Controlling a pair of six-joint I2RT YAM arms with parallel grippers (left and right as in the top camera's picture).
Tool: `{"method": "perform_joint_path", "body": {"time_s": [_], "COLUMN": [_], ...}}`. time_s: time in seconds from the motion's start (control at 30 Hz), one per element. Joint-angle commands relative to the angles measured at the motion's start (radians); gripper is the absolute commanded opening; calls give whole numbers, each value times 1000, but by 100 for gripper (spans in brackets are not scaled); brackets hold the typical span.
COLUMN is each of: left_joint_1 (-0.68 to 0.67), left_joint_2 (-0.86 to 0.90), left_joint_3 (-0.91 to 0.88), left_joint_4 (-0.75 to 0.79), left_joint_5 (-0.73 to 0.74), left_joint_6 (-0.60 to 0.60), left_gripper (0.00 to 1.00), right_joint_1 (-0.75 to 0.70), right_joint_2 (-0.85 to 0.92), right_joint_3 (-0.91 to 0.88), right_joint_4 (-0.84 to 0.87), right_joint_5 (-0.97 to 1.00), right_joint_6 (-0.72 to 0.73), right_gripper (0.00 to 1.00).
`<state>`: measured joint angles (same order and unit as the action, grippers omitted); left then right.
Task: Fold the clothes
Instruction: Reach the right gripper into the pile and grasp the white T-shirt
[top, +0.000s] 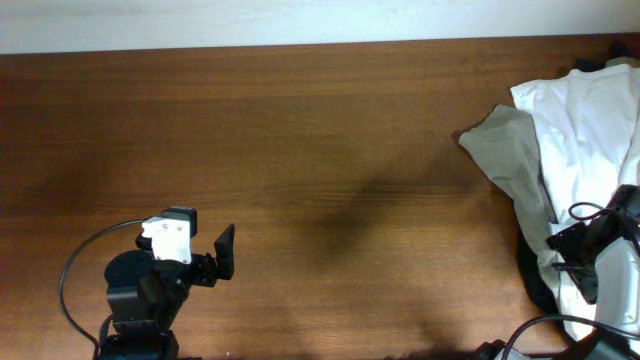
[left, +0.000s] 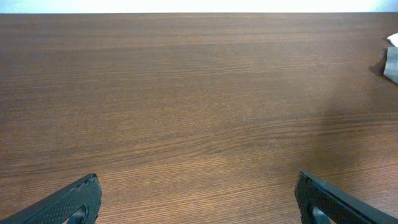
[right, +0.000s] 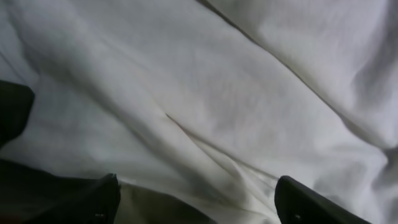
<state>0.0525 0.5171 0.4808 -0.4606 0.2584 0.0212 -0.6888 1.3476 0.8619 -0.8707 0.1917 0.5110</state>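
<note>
The white T-shirt (top: 590, 120) lies crumpled in a pile at the table's right edge, on top of a khaki-beige garment (top: 515, 155). Its printed patch is hidden. My right gripper (top: 580, 262) is open right over the pile's lower part. In the right wrist view its two dark fingertips (right: 196, 202) straddle wrinkled white cloth (right: 205, 99), close above it, with nothing held. My left gripper (top: 225, 252) is open and empty at the front left, far from the clothes. In the left wrist view its fingers (left: 196, 202) frame bare wood.
The brown wooden table (top: 300, 150) spreads between the arms. A dark garment (top: 532, 285) shows under the pile's lower edge, and another dark piece (top: 620, 48) sits at the back right corner. A pale wall strip runs along the table's far edge.
</note>
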Motion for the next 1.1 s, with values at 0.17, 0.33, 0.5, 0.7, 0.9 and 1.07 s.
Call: {"method": "perform_joint_path", "body": {"time_s": [0.17,0.33,0.5,0.7,0.9,1.07], "left_joint_1": [2,2,2,2,2,2], "left_joint_2": [-2,-2,-2,-2,-2,-2], "left_joint_3": [16,16,16,16,16,16], "left_joint_4": [-8,-8,-4,-5,-5,-4], "left_joint_5": [16,16,16,16,16,150], "left_joint_6": [-6,-6,-6,-7,-7,-90], "left_gripper": [99,99,99,99,99,99], "right_joint_1": [-8,-6,38,805,1340,1160], "right_joint_2": [1,0,-89,-147,271,83], "right_joint_3": [-74,-72,230,483,483,584], "right_joint_4": [64,64,-46,-31,264,-32], "right_joint_5": [-1,-26,-546,-690,-532,-59], "right_joint_6": [-8,-8,-278,-292,-290,-218], "right_gripper": [67,4,4,4,9,99]}}
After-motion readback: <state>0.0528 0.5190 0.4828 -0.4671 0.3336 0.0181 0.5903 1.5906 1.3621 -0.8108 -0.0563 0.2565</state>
